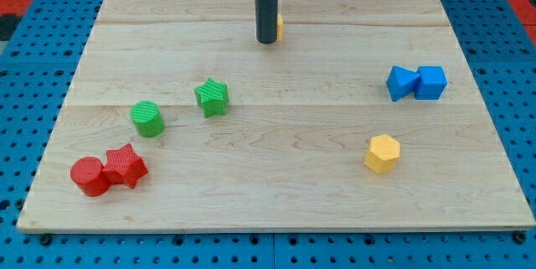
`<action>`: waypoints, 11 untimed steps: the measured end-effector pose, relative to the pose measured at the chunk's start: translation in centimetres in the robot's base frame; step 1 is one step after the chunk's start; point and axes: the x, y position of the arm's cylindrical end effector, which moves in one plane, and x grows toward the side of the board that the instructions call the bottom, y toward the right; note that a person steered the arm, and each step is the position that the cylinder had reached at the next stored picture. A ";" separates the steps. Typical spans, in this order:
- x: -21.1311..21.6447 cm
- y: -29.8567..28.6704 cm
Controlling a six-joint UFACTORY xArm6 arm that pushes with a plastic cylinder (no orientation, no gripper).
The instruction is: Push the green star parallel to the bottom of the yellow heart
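We carry no gripper, only a rod, and it holds nothing. My tip [266,42] rests near the table's [276,202] top edge, just beside a yellow block [279,25], mostly hidden and presumably the heart. The green star [212,97] lies left of centre, well apart, near a green cylinder [147,118], evidently not yet pushed.

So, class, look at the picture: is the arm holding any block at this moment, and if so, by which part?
Nothing is held. The arm ends in a plain rod; my tip rests on the board near the view's top, partly hiding a yellow block, far from the green star.
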 end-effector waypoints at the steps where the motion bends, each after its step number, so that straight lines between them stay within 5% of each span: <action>1: 4.3 -1.6; 3: 22.2 -7.3; 4: 22.0 -7.4; 6: 14.2 -11.2; 7: 14.2 -11.2; 8: 12.8 -8.4; 10: 2.6 -0.7; 11: 2.0 -0.8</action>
